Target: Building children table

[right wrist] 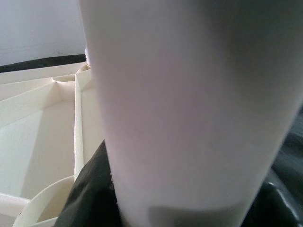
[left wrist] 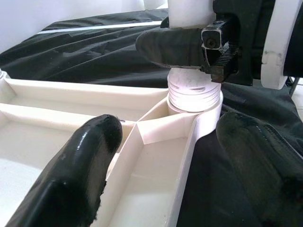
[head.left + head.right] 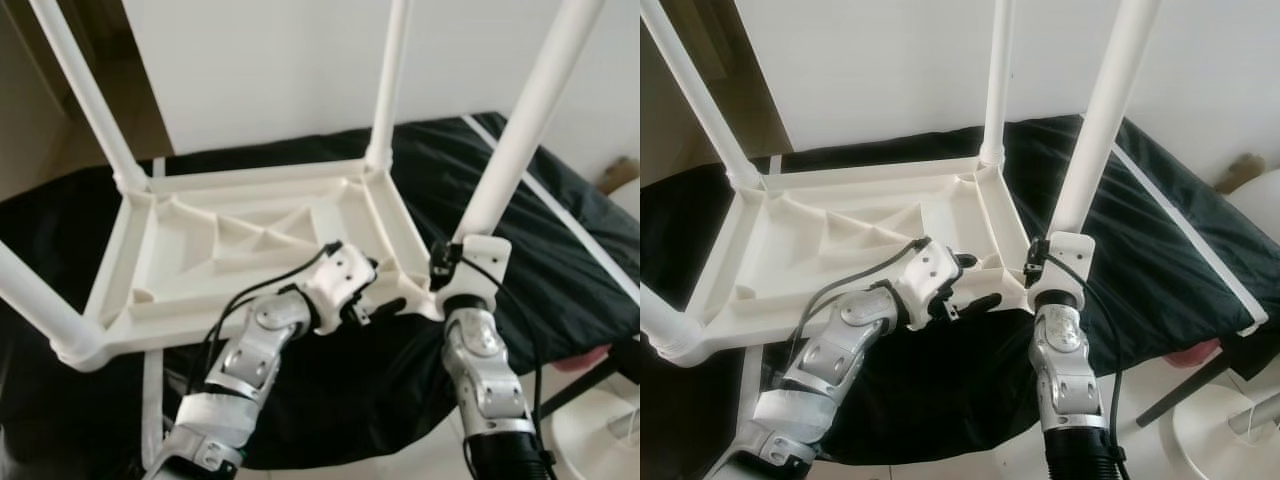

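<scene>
Black sheet [image 3: 560,210]: spread under everything.
Tabletop [image 3: 250,250]: white, upside down on the sheet, ribbed hollow compartments bare.
Legs: four upright in the corner sockets.
Near-right leg [image 3: 530,110]: right end effector [image 2: 189,47] clamped round its base.
Left end effector [image 2: 165,156]: fingers apart, straddling the tabletop rim beside that socket.

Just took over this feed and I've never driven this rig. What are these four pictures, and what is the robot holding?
The two wide pictures come from the robot's head, looking down. An upside-down white table top lies on a black sheet, its white legs pointing up. The other two come from wrist cameras. The right hand is shut on the near right leg at its base; its wrist view sits right against that leg. The left hand is open beside the corner socket, fingers either side of the rim.
</scene>
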Motion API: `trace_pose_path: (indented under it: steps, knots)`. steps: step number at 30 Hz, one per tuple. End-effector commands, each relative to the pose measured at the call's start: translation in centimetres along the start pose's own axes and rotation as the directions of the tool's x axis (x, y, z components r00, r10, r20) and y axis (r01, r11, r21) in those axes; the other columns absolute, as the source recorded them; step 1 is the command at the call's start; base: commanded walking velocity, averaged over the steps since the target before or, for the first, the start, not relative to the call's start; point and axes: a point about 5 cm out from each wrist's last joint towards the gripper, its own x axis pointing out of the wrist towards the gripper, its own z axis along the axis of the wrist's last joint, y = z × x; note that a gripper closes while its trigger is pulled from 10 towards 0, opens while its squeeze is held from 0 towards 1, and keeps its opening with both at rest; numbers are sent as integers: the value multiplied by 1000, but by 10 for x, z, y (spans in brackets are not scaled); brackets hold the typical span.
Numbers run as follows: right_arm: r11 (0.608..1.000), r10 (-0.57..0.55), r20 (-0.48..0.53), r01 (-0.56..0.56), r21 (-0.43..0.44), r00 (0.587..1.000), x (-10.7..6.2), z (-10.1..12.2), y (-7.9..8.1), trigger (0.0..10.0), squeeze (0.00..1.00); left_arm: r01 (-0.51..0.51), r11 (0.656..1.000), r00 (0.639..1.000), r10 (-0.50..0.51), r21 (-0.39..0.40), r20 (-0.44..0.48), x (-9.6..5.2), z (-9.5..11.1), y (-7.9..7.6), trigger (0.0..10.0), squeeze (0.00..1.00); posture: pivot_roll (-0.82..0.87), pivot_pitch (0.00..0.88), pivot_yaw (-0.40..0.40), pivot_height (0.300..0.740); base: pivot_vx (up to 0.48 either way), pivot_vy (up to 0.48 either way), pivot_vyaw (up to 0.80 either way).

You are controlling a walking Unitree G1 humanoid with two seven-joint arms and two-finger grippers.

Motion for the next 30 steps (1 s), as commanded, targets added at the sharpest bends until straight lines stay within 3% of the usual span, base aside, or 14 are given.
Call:
trace_pose_path:
  steps: [1,7,14,18,22,23,24,27,30]
  knots:
    - [1000,-5,-79,7,29,997,-7,-17,-10,10000,941,-99,994,995,98,-40,-12,-2,-6,1,10000,0,-79,0,27,740,0,0,0]
    - [998,46,-18,-45,44,999,-10,-8,-13,10000,1000,-11,992,1000,14,-124,25,-2,-4,-5,10000,0,-87,0,26,740,0,0,0]
    - [993,110,22,-111,35,994,-11,-2,-20,10000,1000,8,993,999,-3,-118,36,1,-3,-6,10000,0,-88,0,30,740,0,0,0]
    - [977,213,51,-214,18,976,-8,2,-36,10000,1000,51,993,998,-47,-109,36,-2,-2,-9,10000,0,-88,0,32,740,0,0,0]
    - [957,290,43,-290,4,956,-2,2,-40,10000,1000,80,991,996,-77,-110,34,-2,-2,-9,10000,0,-87,0,36,740,0,0,0]
    - [940,340,38,-339,-38,940,2,2,-42,10000,286,99,990,995,-96,-99,30,-2,-2,-9,10000,0,-89,0,41,740,0,0,0]
    - [918,393,27,-390,-63,919,5,1,-41,10000,0,108,989,994,-106,-98,30,-1,-1,-10,10000,0,-89,0,41,740,0,0,0]
    - [892,447,12,-444,-84,895,8,0,-39,10000,0,117,988,993,-114,-99,31,-1,-1,-10,10000,0,-89,0,41,740,0,0,0]
    - [834,541,-17,-538,-124,841,14,0,-35,10000,0,129,987,991,-126,-96,31,0,0,-9,10000,0,-96,0,64,740,0,0,0]
